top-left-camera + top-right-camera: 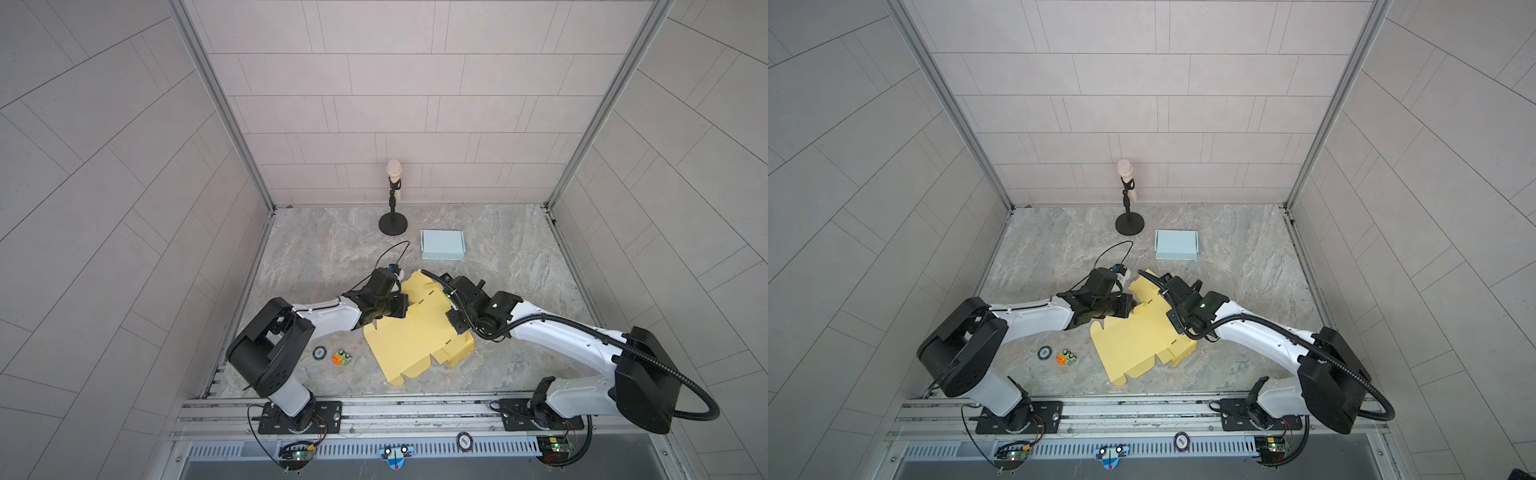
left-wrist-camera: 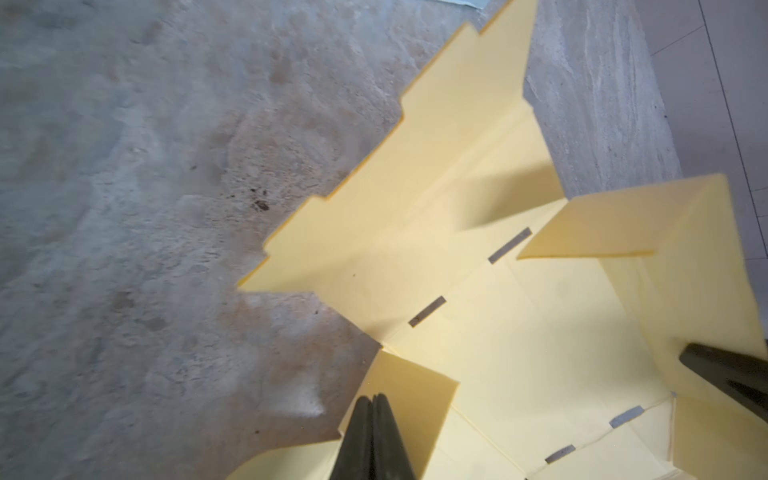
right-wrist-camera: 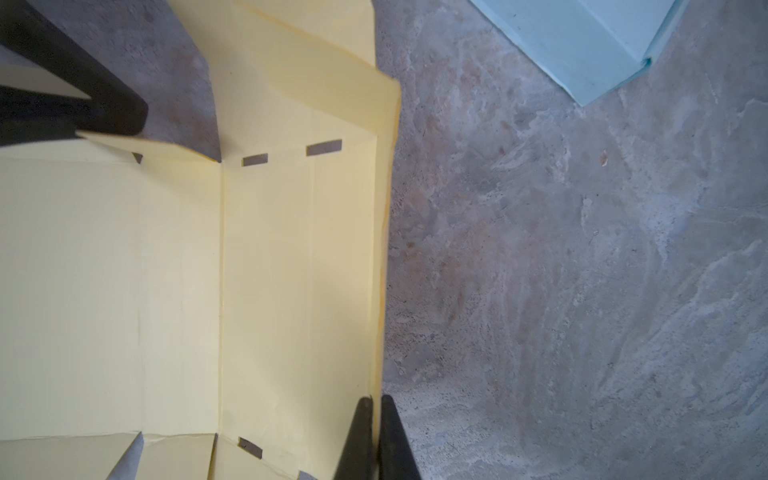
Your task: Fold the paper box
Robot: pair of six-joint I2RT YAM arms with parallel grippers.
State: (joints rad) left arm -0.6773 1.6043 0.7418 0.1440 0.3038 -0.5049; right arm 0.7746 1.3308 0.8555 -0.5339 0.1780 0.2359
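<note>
**Paper box fold judged at an early stage: one wall up, nothing locked.**
The yellow paper box (image 1: 415,336) is laid mid-table (image 1: 332,249) between the two arms, and most of it is a flat creased sheet. One side wall is stood up and is clamped at its edge by the right gripper (image 3: 376,436). The left gripper (image 2: 374,432) is seen with fingers together at a small raised corner flap; whether that flap is pinched cannot be told. The slots along the creases are seen empty, so no tab is judged tucked. Left to be done: remaining walls raised, corner flaps turned in, tabs seated, lid panel closed. A blue box (image 1: 442,245) is set well apart behind.
</note>
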